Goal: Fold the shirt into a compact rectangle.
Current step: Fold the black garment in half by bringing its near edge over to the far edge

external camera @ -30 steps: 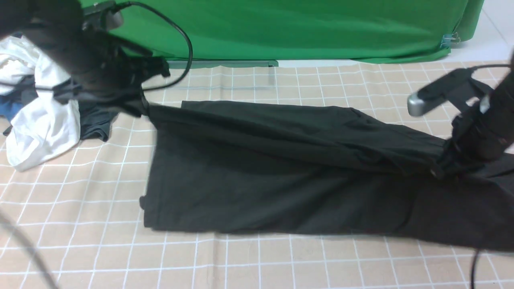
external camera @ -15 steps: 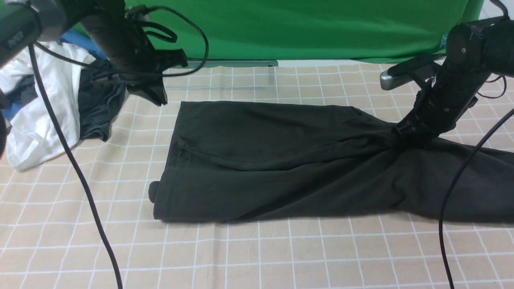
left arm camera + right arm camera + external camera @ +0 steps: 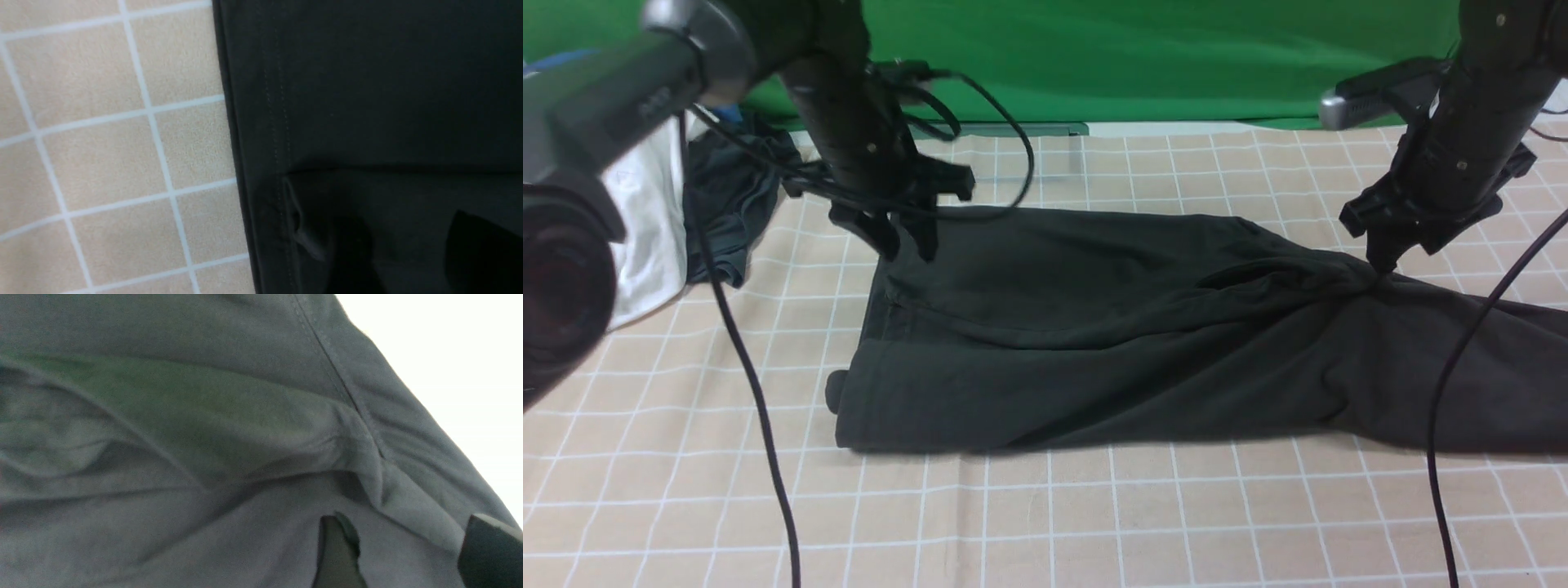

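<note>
The charcoal shirt [image 3: 1094, 343] lies folded lengthwise across the checked cloth, flat at its left end and bunched into creases toward the right. My left gripper [image 3: 905, 245] hangs open just above its far left corner; the left wrist view shows the stitched hem [image 3: 278, 122] and dark fingers apart over the fabric [image 3: 412, 261]. My right gripper [image 3: 1390, 257] stands open just over the bunched ridge. In the right wrist view its fingertips [image 3: 335, 559] are spread, with a seam fold of the shirt [image 3: 367, 457] lying loose beyond them.
A white garment [image 3: 645, 237] and a smaller dark grey one [image 3: 727, 212] are heaped at the far left. A green backdrop [image 3: 1176, 57] closes the far side. Black cables [image 3: 760, 408] hang from both arms across the checked tablecloth [image 3: 1045, 523].
Both grippers moved a short way over the shirt and have opened. The left one has shifted right over the shirt's corner; the right one has moved across the bunched cloth.
</note>
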`<control>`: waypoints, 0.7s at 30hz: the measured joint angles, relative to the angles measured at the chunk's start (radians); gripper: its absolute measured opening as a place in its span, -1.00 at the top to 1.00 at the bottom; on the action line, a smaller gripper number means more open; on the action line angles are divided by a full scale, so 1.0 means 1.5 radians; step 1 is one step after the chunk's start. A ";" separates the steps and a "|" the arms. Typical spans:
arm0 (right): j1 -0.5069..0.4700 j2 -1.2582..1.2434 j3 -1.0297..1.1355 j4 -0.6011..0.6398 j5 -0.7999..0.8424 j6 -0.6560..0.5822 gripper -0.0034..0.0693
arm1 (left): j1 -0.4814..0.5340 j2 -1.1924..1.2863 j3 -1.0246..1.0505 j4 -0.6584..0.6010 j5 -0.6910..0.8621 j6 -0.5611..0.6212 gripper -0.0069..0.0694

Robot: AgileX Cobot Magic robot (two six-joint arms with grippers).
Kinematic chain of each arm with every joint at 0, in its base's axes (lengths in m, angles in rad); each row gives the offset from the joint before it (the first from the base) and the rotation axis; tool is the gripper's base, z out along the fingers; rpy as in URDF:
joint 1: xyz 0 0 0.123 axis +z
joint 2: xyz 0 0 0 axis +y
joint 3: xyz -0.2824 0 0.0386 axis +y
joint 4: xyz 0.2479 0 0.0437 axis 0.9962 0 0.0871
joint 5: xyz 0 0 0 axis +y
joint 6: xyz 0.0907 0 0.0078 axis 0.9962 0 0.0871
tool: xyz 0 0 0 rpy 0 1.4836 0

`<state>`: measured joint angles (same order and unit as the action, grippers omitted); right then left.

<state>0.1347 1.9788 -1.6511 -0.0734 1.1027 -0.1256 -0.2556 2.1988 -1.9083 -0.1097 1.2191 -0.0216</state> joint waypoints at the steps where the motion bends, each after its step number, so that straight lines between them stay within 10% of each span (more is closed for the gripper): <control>1: 0.000 -0.004 0.000 0.000 0.004 0.000 -0.28 | -0.003 0.010 0.000 0.006 0.001 -0.008 -0.26; 11: 0.000 -0.014 0.000 0.000 0.034 0.001 -0.28 | -0.003 0.023 0.001 0.015 0.001 -0.037 -0.59; 21: 0.000 -0.014 0.000 0.000 0.034 0.002 -0.28 | -0.003 0.025 0.045 0.024 0.000 -0.043 -0.06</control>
<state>0.1347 1.9576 -1.6511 -0.0734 1.1535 -0.1234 -0.2599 2.2367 -1.8412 -0.0732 1.2187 -0.0859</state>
